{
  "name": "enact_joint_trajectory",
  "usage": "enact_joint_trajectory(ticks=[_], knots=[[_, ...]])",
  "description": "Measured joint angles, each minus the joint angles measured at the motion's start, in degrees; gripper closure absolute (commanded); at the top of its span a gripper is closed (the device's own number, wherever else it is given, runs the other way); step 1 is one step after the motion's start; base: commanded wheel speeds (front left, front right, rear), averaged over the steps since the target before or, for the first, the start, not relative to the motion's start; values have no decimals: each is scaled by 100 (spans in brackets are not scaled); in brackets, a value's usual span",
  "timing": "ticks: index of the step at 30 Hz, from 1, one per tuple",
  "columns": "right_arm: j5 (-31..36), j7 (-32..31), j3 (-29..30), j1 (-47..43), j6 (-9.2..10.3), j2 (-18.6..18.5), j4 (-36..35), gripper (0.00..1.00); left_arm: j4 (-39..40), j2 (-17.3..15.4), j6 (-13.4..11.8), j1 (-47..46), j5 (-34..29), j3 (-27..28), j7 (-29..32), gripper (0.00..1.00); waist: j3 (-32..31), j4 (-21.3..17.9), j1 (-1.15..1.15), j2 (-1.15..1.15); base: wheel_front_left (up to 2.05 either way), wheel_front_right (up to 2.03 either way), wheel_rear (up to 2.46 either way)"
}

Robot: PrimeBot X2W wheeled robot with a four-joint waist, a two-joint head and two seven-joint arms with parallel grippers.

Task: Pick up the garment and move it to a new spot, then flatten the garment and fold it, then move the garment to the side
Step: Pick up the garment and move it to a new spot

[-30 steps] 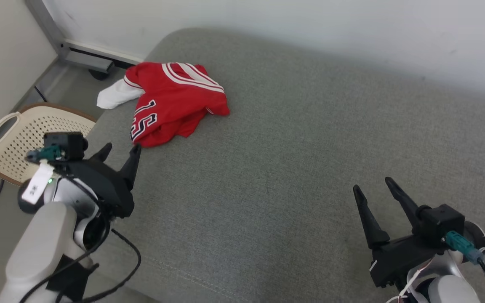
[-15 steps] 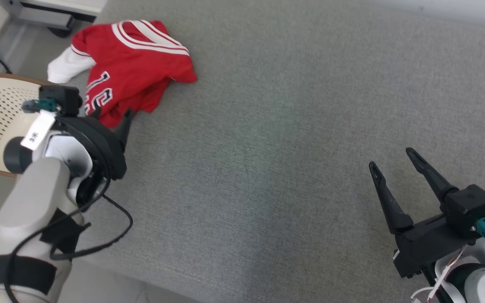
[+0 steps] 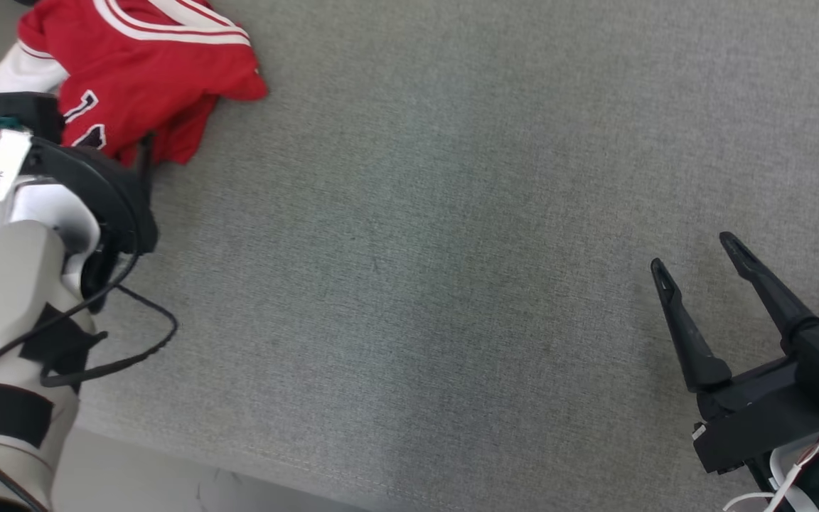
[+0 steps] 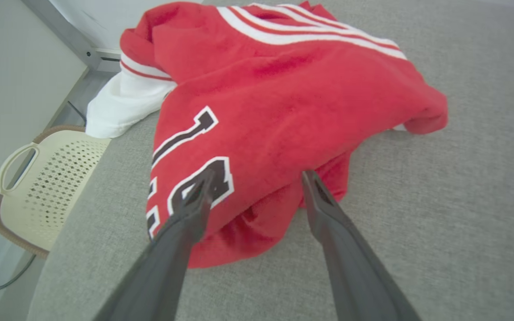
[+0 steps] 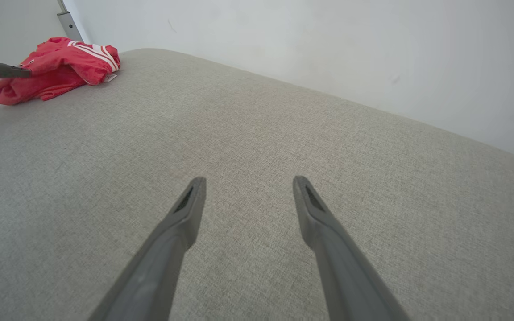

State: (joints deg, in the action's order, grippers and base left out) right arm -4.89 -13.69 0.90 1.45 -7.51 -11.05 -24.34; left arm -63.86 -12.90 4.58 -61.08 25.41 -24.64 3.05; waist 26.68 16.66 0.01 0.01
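The garment (image 3: 146, 64) is a crumpled red jersey with white stripes, dark numbers and a white sleeve, lying at the far left corner of the grey cushion (image 3: 416, 249). In the left wrist view my left gripper (image 4: 258, 176) stands open, its fingertips at the near edge of the garment (image 4: 275, 102), one over the printed number, one beside a lower fold. My right gripper (image 3: 692, 252) hovers open over bare cushion at the near right, far from the jersey. In the right wrist view the right gripper (image 5: 249, 180) holds nothing, and the garment (image 5: 56, 67) lies far off at the upper left.
A cream perforated basket (image 4: 38, 178) sits on the floor just left of the cushion. A white wall (image 5: 328, 53) backs the cushion, with a grey metal post (image 4: 60, 35) in the corner. The cushion's front edge runs along the bottom of the head view.
The head camera has tilted down, shifting the whole picture. My left gripper has reached forward from short of the jersey to its near edge. Both grippers stay open.
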Motion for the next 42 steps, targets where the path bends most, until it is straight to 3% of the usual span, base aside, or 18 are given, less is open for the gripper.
enact_joint_trajectory(ticks=[3, 8, 9, 10, 11, 22, 29, 42], knots=[[4, -15, 23, -18, 0, 14, -79, 0, -207, -64, -202, -75, -9, 25, -55, 0, 123, -73, 0, 0, 0, 0, 0], [8, -8, 60, -24, 0, 40, -113, 0, -435, -51, -202, -169, 37, 45, -164, 0, 264, -179, 0, 0, 0, 0, 0], [14, -8, 32, -23, 0, 47, -113, 0, -486, -56, -201, -180, 44, 49, -165, 25, 275, -200, 0, 0, 0, 0, 0], [25, 2, 16, -21, 0, 58, -111, 0, -517, -63, -200, -199, 48, 52, -168, 71, 283, -220, 0, 0, 0, 0, 0], [29, 10, 0, -19, 0, 73, -103, 0, -554, -68, -201, -219, 54, 53, -188, 100, 286, -238, 0, -1, 0, 0, 0], [-36, 275, -164, 94, 0, 265, 350, 0, -661, 66, -143, -318, 108, -11, -525, 100, -6, -251, 0, -1, 0, 0, 0], [-219, 653, -392, 160, 0, 521, 1028, 0, -527, 136, -107, -465, -109, -292, -879, 100, -600, -259, -1, -1, 0, 0, 0], [-460, 1206, -210, 38, 0, 779, 1842, 0, 126, 866, 149, -643, -227, -835, -848, 100, -1878, -513, -2, -2, 0, 0, 0]])
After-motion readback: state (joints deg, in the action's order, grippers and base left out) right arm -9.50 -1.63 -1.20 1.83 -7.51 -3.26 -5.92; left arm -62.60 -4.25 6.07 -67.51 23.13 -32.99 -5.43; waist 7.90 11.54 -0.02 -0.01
